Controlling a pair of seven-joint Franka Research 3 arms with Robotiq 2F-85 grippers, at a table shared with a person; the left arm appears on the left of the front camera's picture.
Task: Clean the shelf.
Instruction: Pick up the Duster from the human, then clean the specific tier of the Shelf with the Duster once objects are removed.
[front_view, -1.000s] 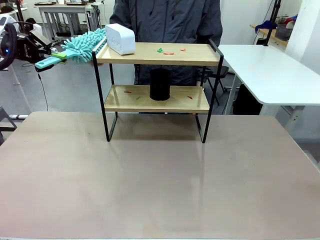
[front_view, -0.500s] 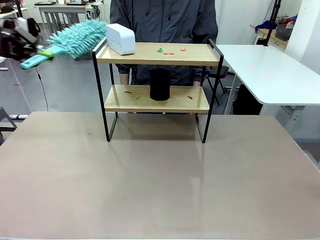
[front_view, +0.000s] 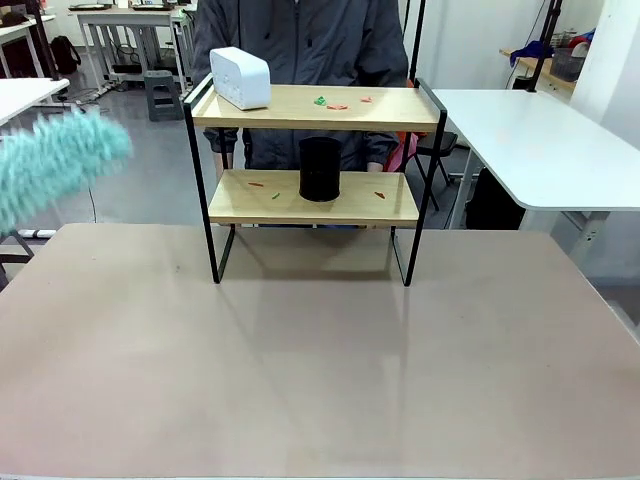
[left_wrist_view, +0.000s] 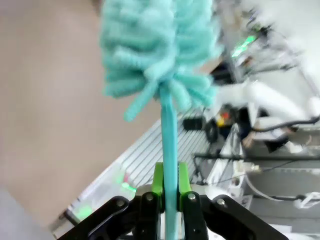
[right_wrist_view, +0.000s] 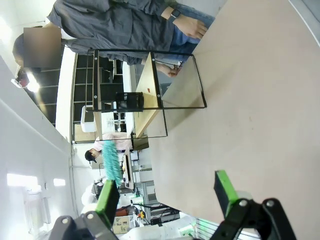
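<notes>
1. The left pincer (left_wrist_view: 169, 185) is pinching the thin handle of a fluffy teal duster (left_wrist_view: 160, 45), so the soft head is sticking out in front, ready for sweeping.
2. The right pincer (right_wrist_view: 166, 195) is spread wide, holding nothing.
3. The small wooden two-board shelf with a black metal frame (front_view: 400, 110) is standing at the far side of the brown table (front_view: 320, 370), apart from the duster.
4. A white box (front_view: 240, 77) is sitting on the top board. A black round tub (front_view: 320, 168) is sitting on the lower board, and I cannot tell what is inside it.
5. Tiny red and green scraps (front_view: 338, 105) are lying on both boards, so they are not clean yet.
</notes>
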